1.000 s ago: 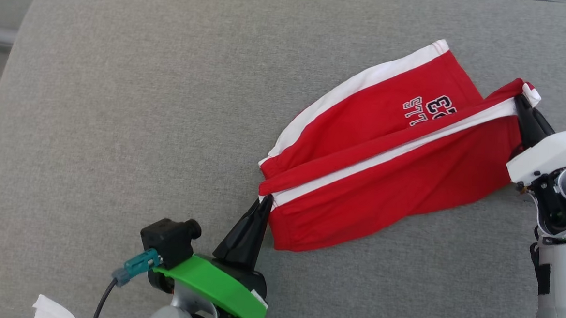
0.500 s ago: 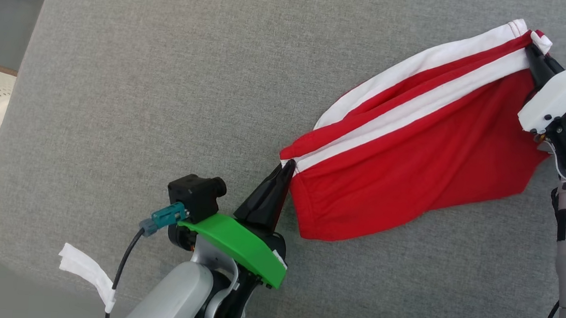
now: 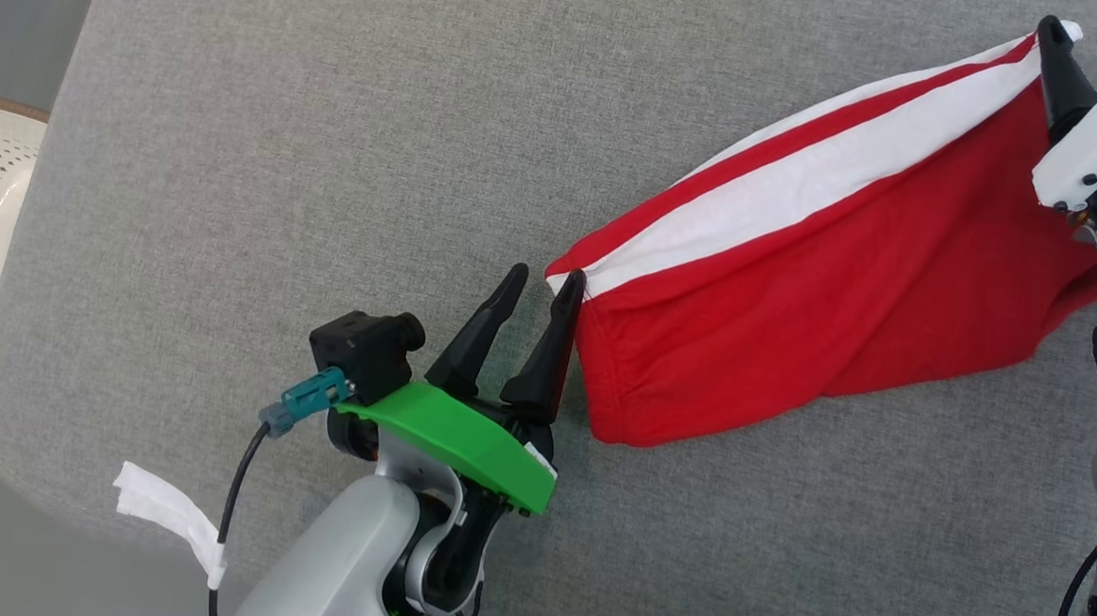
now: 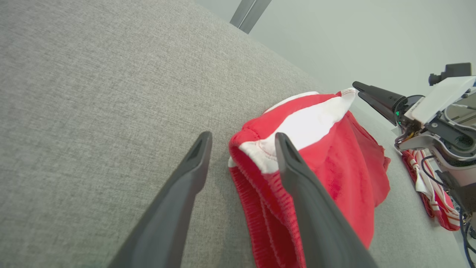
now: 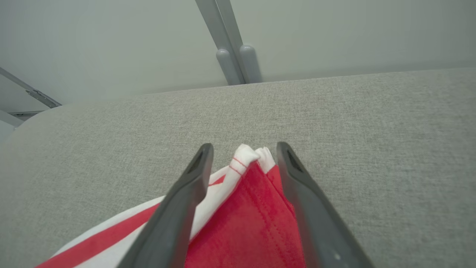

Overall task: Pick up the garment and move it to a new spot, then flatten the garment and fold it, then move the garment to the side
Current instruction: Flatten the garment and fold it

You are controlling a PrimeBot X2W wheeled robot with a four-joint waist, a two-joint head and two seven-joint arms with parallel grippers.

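red with white stripes, the garment (image 3: 840, 304) lies folded in a long band on the grey fabric tabletop (image 3: 332, 146) in the head view, stretched between the left end effector (image 3: 545, 275) at its lower corner and the right end effector (image 3: 1082, 31) at its upper corner, both with fingers spread wide and gripping nothing. in the left wrist view one parted finger crosses the garment's white-edged corner and the other stands over bare tabletop beside it. in the right wrist view the far corner pokes up between the open fingers.
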